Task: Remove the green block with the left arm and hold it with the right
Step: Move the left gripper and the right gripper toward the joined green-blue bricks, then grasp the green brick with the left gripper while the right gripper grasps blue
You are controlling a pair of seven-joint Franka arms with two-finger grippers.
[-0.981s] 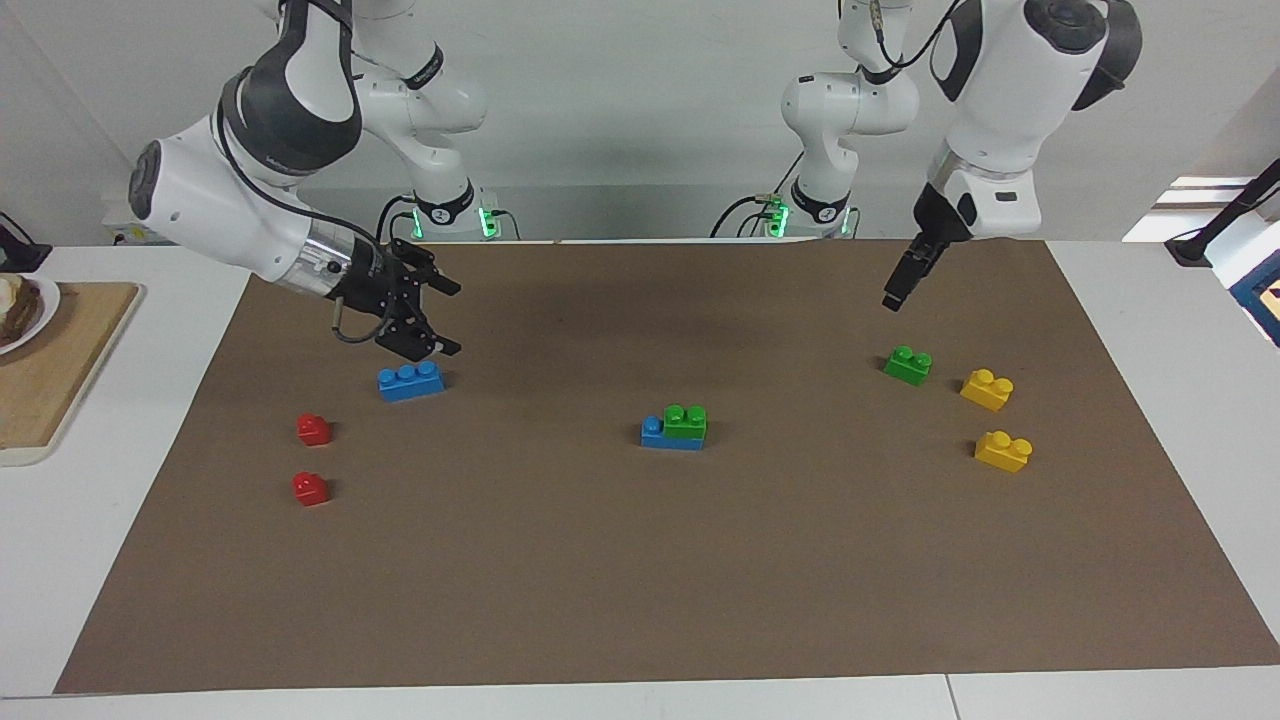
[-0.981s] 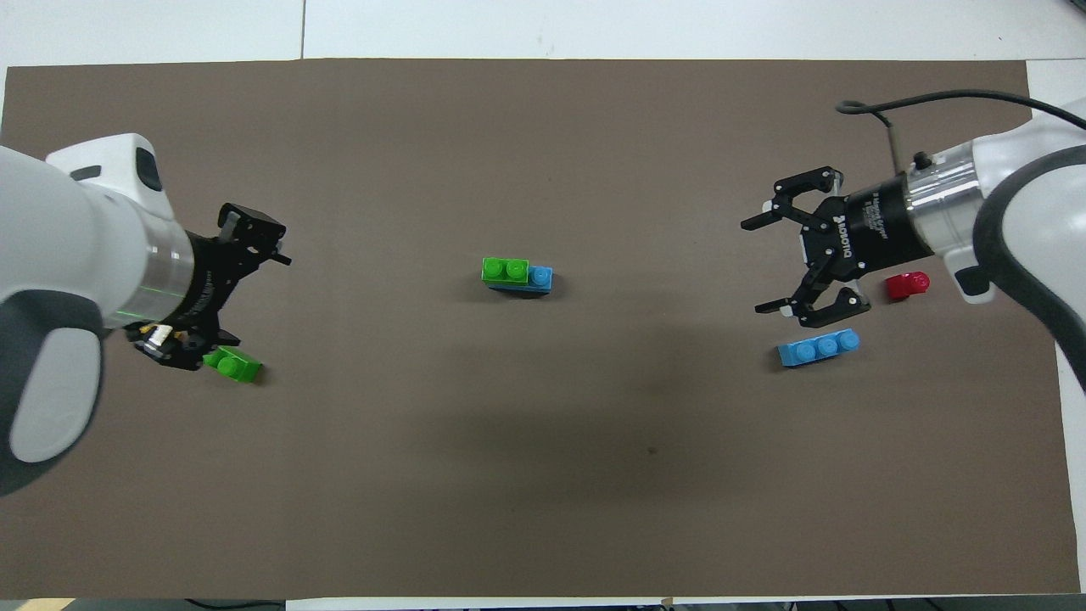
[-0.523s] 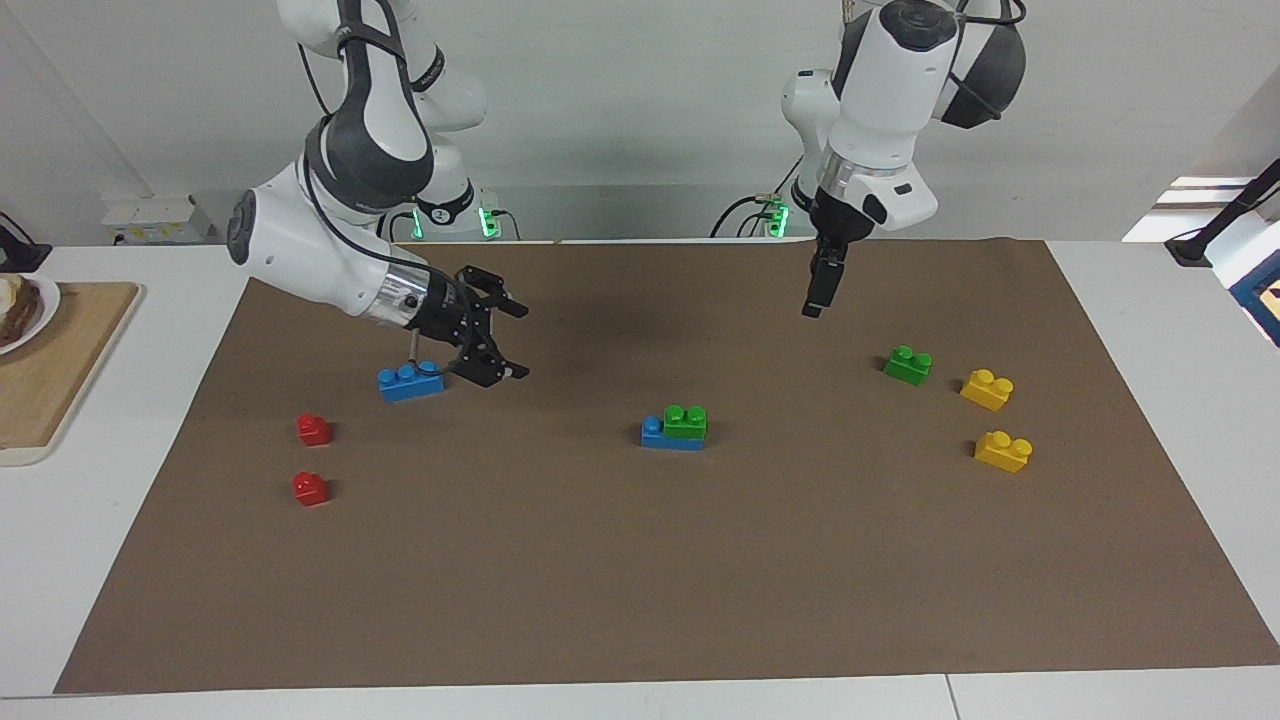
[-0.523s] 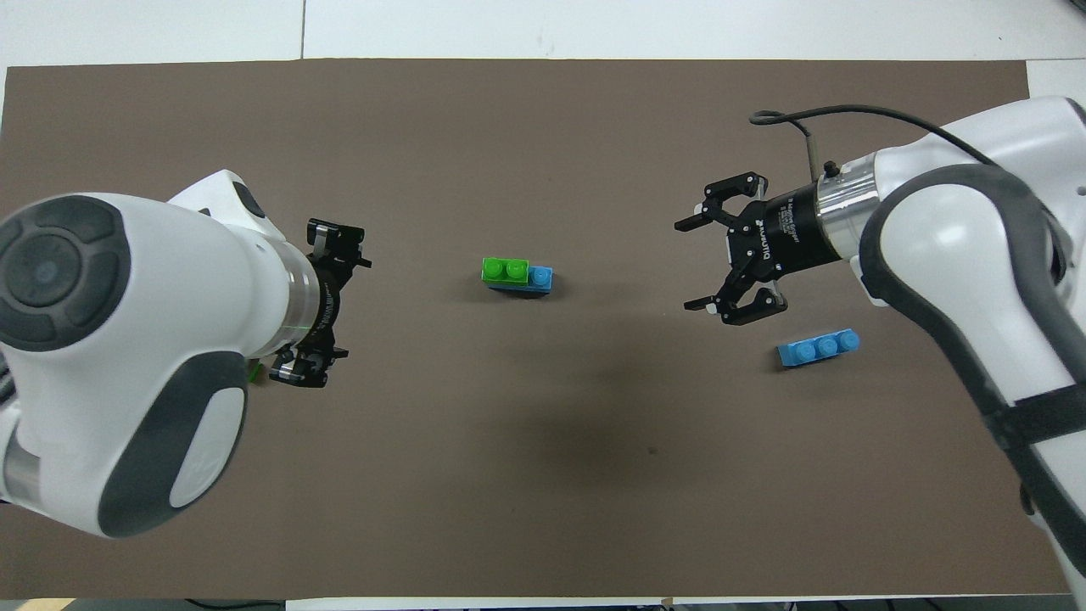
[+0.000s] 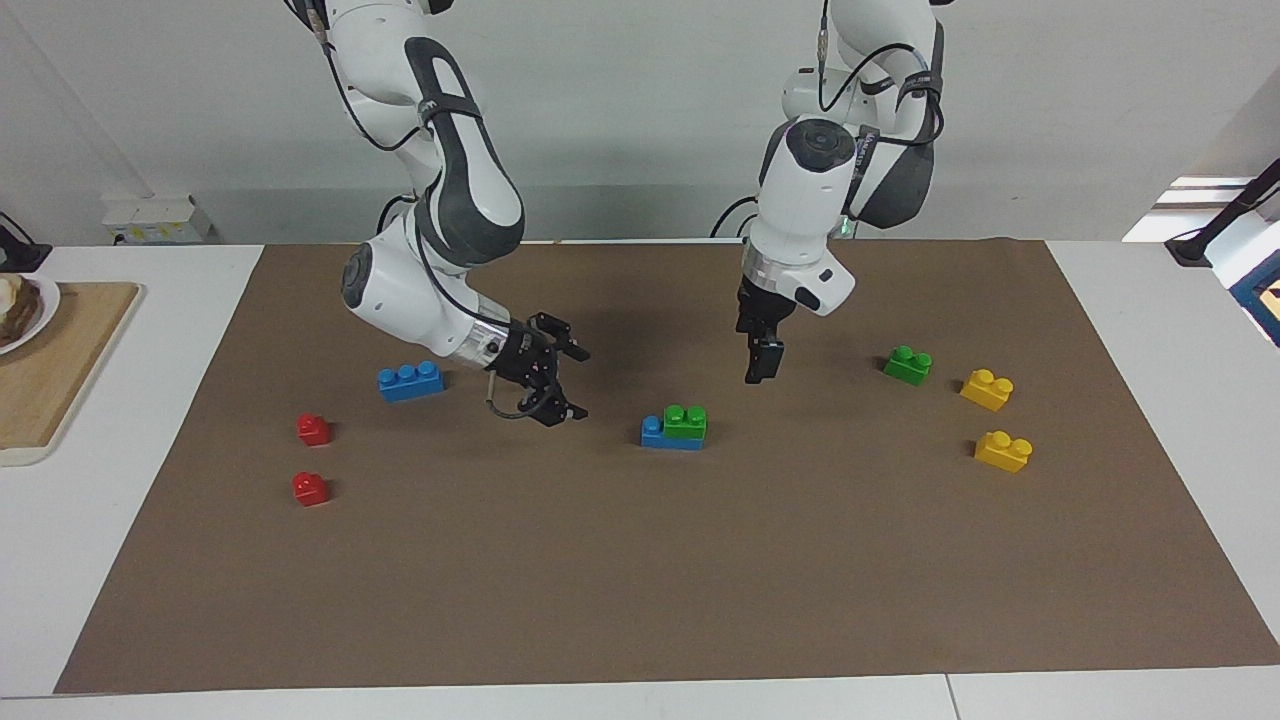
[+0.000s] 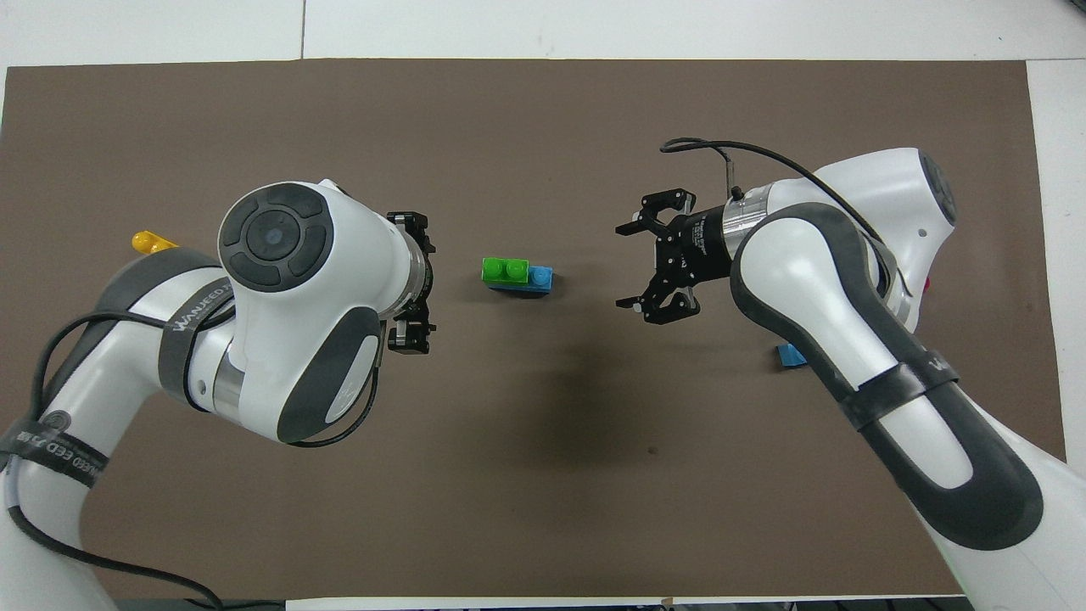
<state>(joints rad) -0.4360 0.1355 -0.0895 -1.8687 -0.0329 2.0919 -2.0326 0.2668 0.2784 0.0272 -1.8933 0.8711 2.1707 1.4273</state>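
Facing view, mid-frame: green block (image 5: 685, 421) stacked on blue brick (image 5: 655, 434), long axis across frame, flanked by left claw (image 5: 757, 362) upper right, right claw (image 5: 561, 383) left; both wide, empty.

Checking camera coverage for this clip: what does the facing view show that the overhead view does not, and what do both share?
Only the facing view shows the loose green block, both red blocks, the second yellow block and the cutting board. The overhead view adds nothing; the arms hide those blocks. Both show the green block on the blue block mid-mat, with the open left pincer and open right pincer flanking it.
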